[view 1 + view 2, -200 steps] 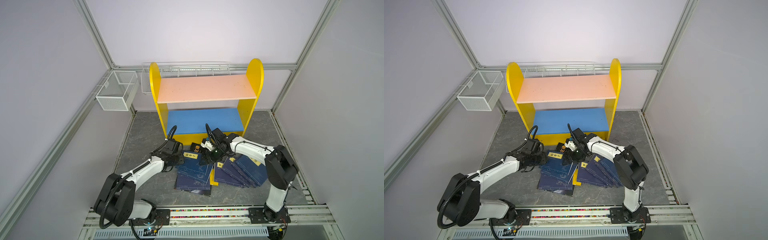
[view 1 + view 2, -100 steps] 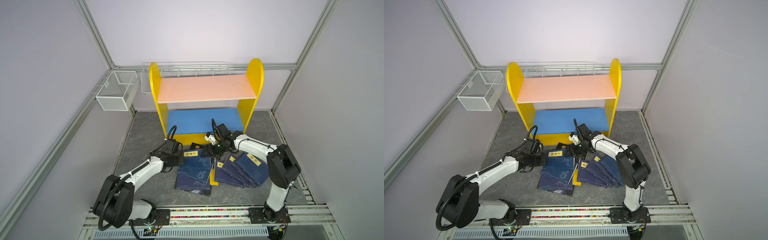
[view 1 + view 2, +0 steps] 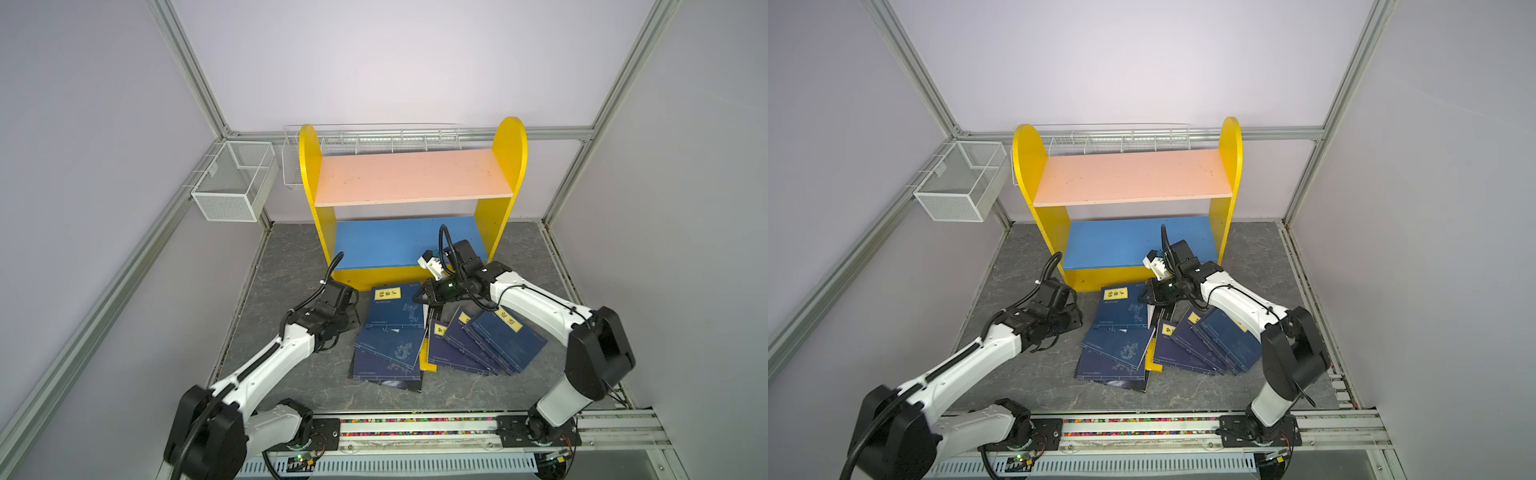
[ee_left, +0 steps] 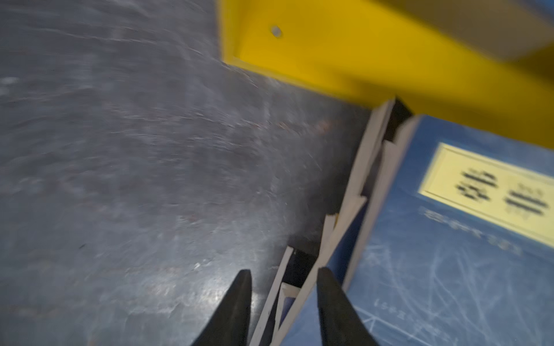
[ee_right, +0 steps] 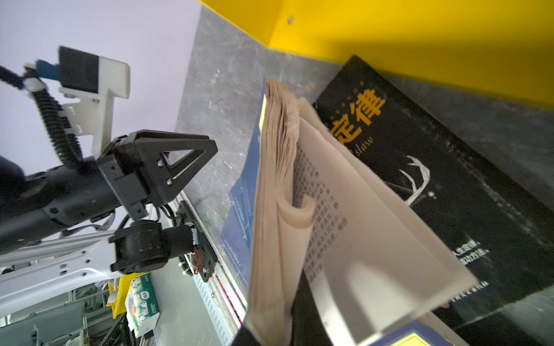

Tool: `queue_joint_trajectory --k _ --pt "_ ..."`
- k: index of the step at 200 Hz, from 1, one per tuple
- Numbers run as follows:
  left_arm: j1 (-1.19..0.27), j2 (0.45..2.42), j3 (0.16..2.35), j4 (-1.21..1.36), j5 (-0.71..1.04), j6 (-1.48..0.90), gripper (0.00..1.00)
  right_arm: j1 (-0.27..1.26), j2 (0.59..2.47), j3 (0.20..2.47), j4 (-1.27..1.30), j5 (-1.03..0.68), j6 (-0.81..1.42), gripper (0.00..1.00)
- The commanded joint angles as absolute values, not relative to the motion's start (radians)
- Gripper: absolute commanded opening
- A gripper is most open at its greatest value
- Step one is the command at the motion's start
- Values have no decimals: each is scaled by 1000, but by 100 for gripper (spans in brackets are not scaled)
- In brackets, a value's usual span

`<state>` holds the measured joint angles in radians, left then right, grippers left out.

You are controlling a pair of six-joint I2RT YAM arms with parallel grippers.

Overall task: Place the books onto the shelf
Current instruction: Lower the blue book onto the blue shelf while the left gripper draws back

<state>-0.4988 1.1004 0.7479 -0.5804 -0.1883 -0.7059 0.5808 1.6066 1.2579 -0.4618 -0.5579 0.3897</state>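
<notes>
The shelf (image 3: 411, 176) (image 3: 1129, 174) has yellow sides, a pink upper board and a blue lower board (image 3: 395, 241), both bare. Several navy books lie on the floor before it. A top navy book (image 3: 395, 309) (image 3: 1121, 309) has a yellow label. My right gripper (image 3: 417, 297) (image 3: 1144, 297) is shut on a wad of that book's pages (image 5: 278, 179), lifting them off a black book (image 5: 449, 179). My left gripper (image 3: 355, 309) (image 4: 283, 275) stands open at the pile's left edge, one finger over the floor, one over a navy cover (image 4: 434, 269).
More navy books fan out on the right (image 3: 490, 340), and a yellow book edge (image 3: 426, 357) shows between the piles. A white mesh basket (image 3: 232, 183) hangs on the left wall, a long wire basket (image 3: 374, 139) behind the shelf. The arms' rail (image 3: 415, 428) runs along the front.
My right gripper has shifted to the top navy book's right edge and closed on its pages. The left jaws are about as open as before; that arm has hardly moved.
</notes>
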Motion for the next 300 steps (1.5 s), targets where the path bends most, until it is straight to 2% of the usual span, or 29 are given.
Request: queue_joint_trajectory --k 1,22,46,93,115,142,222,230,238,242,245,257,264,278,300 --pt "-485 915 715 -656 -477 -907 55 575 1494 1281 -425 -626 324 7" --pt "-476 767 635 -617 -527 -1015 64 568 1437 1327 -418 -635 308 7" --pt "-473 697 584 -614 -549 -1076 65 563 1414 1393 -386 -605 298 7" --pt "-469 807 600 -579 -490 -1044 70 568 1513 1353 -113 -356 392 7" --pt "-468 846 619 -559 -465 -1021 71 576 1551 1275 90 -272 443 7" --pt "-469 864 624 -542 -449 -1007 72 578 1612 1278 160 -221 458 7" --pt "-470 852 620 -518 -433 -974 73 578 1916 1520 49 -506 451 8" --pt "-469 851 620 -516 -431 -971 73 578 1941 1546 34 -500 464 12" --pt "-469 851 619 -511 -428 -969 73 576 1958 1565 28 -483 477 22" --pt "-469 850 619 -510 -428 -967 73 575 1964 1570 25 -472 484 29" --pt "-469 850 618 -509 -427 -967 73 575 1965 1575 20 -455 490 38" --pt "-468 853 620 -504 -424 -964 73 577 1958 1574 3 -400 493 60" --pt "-469 856 620 -503 -421 -963 73 577 1945 1568 -7 -368 491 70" --pt "-469 858 621 -500 -419 -961 73 580 1908 1545 -47 -272 480 80" --pt "-469 862 620 -489 -411 -957 74 583 1839 1490 -95 -131 477 81"
